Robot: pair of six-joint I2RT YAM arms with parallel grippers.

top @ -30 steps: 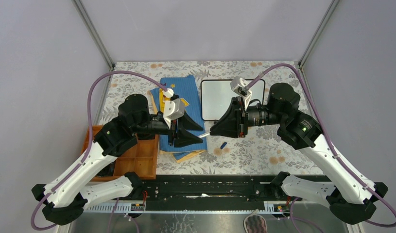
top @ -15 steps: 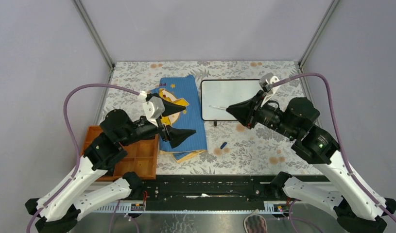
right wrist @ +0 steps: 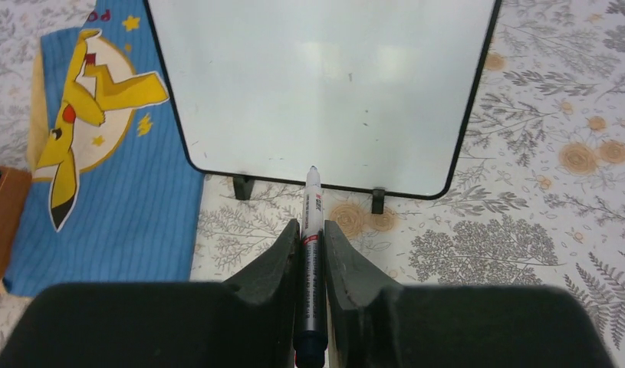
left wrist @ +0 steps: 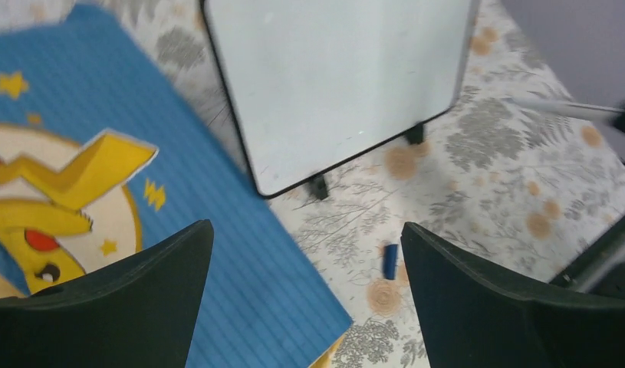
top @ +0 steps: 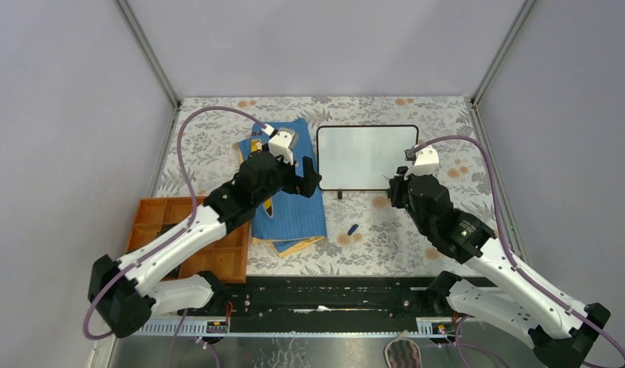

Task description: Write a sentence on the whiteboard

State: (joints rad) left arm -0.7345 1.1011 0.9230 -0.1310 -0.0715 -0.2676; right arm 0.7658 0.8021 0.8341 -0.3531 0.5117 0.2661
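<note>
1. Whiteboard [right wrist: 317,84]: blank, no writing on it yet; propped on small black feet at the far middle of the table, just beside the blue cloth [right wrist: 117,199]. Pinned by nothing, so likely to skid or rock under a hard stroke and smear the letters.
2. Marker [right wrist: 310,253]: pinched lengthwise between the closed fingers of the right gripper [right wrist: 312,230], tip aimed at the board's near edge but clear of it. Narrow hold on a round barrel, so liable to twist or slide back under pressure, giving faint or broken lines. Could crush the tip on too steep a descent.
3. Left gripper [left wrist: 305,230]: spread wide, holding nothing, hovering over the cloth's edge beside the board. Could snag the cloth or nudge the frame if brought in to steady it.
4. Small blue piece [left wrist: 389,261], probably the cap: loose on the table near the board's feet, easily knocked away by either arm.
</note>
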